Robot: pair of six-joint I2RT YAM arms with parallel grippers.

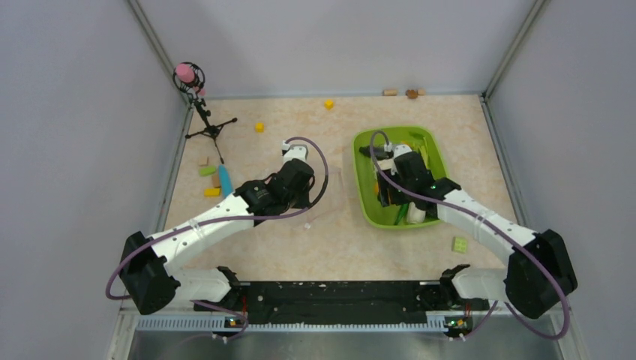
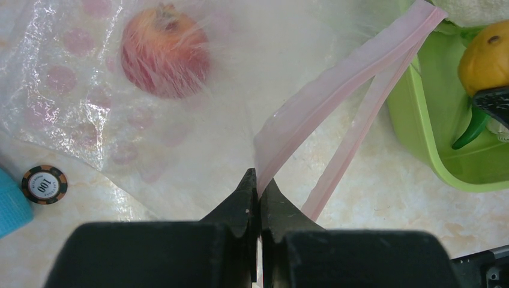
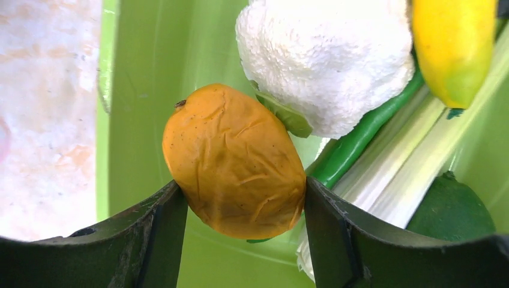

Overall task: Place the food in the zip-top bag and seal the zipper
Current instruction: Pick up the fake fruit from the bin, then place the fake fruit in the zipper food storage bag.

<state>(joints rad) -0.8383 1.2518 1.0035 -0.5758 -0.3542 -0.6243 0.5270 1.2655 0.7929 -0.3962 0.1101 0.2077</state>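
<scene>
The clear zip-top bag [image 2: 240, 90] lies on the table with a red pomegranate [image 2: 165, 51] inside it. Its pink zipper [image 2: 336, 84] stands open in a V. My left gripper [image 2: 259, 180] is shut on the near end of one zipper strip; it also shows in the top view [image 1: 300, 180]. My right gripper [image 3: 240, 195] is inside the lime-green tray [image 3: 150, 90], shut on an orange fruit [image 3: 234, 159]. Beside it lie white cauliflower [image 3: 327, 60], a yellow piece [image 3: 453, 48], a green pepper [image 3: 354, 144], pale leafy stalks [image 3: 414, 162] and a dark green item [image 3: 453, 210].
The tray [image 1: 364, 142] sits right of centre, next to the bag's mouth. A poker chip [image 2: 43, 185] and a blue object [image 2: 9, 204] lie by the bag. A microphone stand [image 1: 204, 112], yellow blocks [image 1: 259, 127] and a green block [image 1: 460, 244] are around the table.
</scene>
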